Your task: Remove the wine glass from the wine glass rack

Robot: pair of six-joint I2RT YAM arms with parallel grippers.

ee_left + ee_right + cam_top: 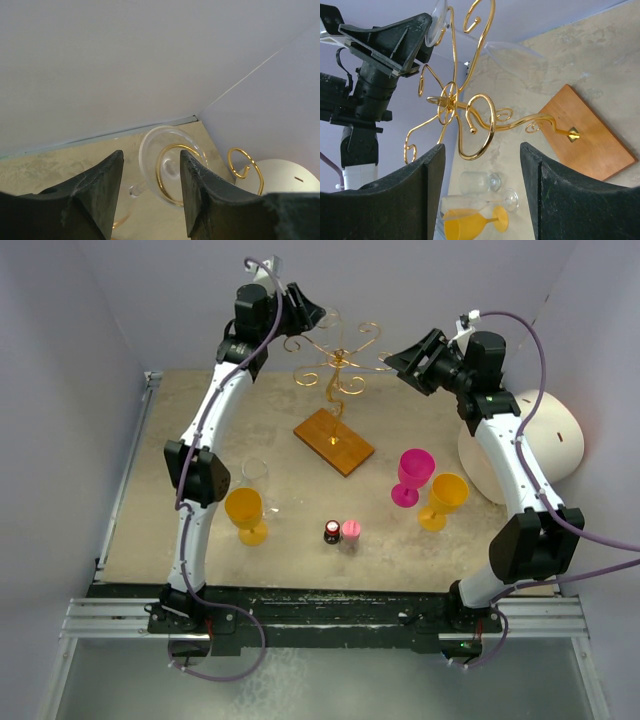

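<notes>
I saw clear wine glass (pixel 169 166) hanging foot-up from scroll arm of thin gold wire rack (pixel 333 442) on brown wooden base. My left hand (pixel 308 315) spread beside glass foot; right hand (pixel 400 358) spread too, near rack top.

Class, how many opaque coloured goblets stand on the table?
3. One yellow goblet stands beside the left arm; one pink goblet stands right of the gold wire rack; a second yellow goblet stands just right of the pink one. None appears hidden.
</notes>
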